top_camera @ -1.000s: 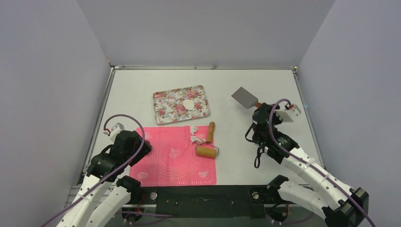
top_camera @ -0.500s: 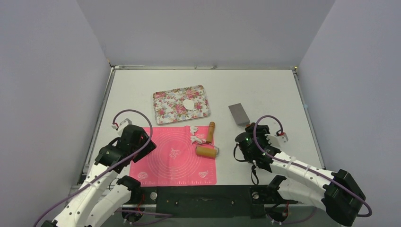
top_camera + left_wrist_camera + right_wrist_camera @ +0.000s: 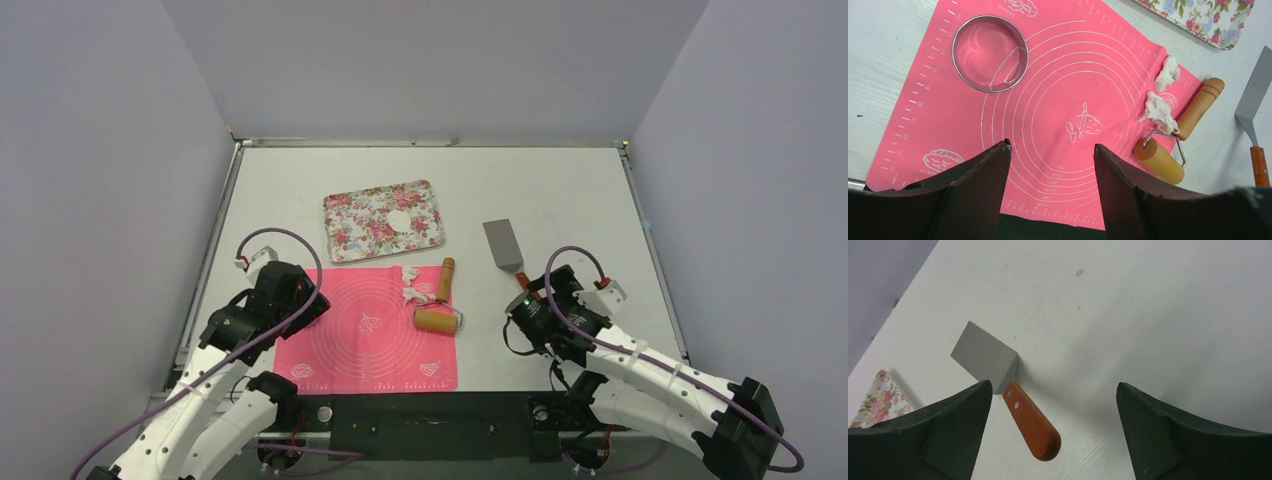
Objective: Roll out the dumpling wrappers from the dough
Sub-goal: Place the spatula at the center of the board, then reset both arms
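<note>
One dumpling wrapper point(image 3: 400, 219), a small white disc, lies on the floral tray point(image 3: 350, 235). Ragged dough scraps point(image 3: 412, 287) point(image 3: 1159, 107) sit at the pink mat's point(image 3: 345, 350) point(image 3: 1063, 75) far right corner, beside the wooden rolling pin point(image 3: 440, 300) point(image 3: 1175, 137). A metal ring cutter point(image 3: 990, 53) rests on the mat's left part. My left gripper point(image 3: 298, 305) point(image 3: 1052, 145) hovers open over the mat's near left side, holding nothing. My right gripper point(image 3: 527, 300) point(image 3: 1053, 386) is open around the spatula's wooden handle point(image 3: 1031, 422) without gripping it; the spatula point(image 3: 505, 243) lies on the table.
The tray stands just beyond the mat; its corner shows at the right wrist view's lower left point(image 3: 879, 401). The spatula's blade point(image 3: 984, 356) point(image 3: 1255, 95) points away from the arms, right of the rolling pin. White walls enclose the table.
My right gripper brought the spatula down onto the table, opened and let it go, pulling back toward the near edge. The left arm shifted only slightly.
</note>
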Controlling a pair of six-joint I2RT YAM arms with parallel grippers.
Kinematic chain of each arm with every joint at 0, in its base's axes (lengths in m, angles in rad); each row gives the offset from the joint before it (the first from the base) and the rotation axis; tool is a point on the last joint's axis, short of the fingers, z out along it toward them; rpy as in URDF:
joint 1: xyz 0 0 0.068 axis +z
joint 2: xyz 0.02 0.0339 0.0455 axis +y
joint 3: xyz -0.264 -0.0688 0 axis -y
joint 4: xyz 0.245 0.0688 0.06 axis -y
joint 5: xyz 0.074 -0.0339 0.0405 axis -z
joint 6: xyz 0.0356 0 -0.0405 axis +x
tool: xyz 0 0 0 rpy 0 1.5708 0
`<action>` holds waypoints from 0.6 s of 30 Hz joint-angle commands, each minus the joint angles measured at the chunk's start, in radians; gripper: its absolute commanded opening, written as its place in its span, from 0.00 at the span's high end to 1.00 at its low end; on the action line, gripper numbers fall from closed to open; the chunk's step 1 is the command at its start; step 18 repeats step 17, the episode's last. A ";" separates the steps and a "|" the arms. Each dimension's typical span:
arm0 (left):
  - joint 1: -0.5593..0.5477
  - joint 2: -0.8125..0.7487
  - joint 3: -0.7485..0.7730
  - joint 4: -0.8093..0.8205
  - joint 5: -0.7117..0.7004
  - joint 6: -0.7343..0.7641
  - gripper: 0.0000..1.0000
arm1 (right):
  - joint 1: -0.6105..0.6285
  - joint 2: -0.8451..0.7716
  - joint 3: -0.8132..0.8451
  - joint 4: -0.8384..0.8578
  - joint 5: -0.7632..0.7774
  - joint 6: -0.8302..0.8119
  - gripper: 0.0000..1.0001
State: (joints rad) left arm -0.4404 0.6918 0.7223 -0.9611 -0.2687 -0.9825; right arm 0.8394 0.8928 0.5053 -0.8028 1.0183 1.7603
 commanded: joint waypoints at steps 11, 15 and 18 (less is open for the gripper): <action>0.006 -0.041 0.067 0.047 -0.066 -0.006 0.41 | 0.014 -0.071 0.346 -0.575 0.285 -0.106 0.08; 0.006 -0.040 0.071 0.084 -0.072 -0.008 0.40 | 0.014 -0.111 0.347 -0.544 0.339 -0.121 0.08; 0.006 -0.040 0.072 0.095 -0.072 -0.004 0.41 | 0.015 -0.126 0.340 -0.520 0.344 -0.141 0.08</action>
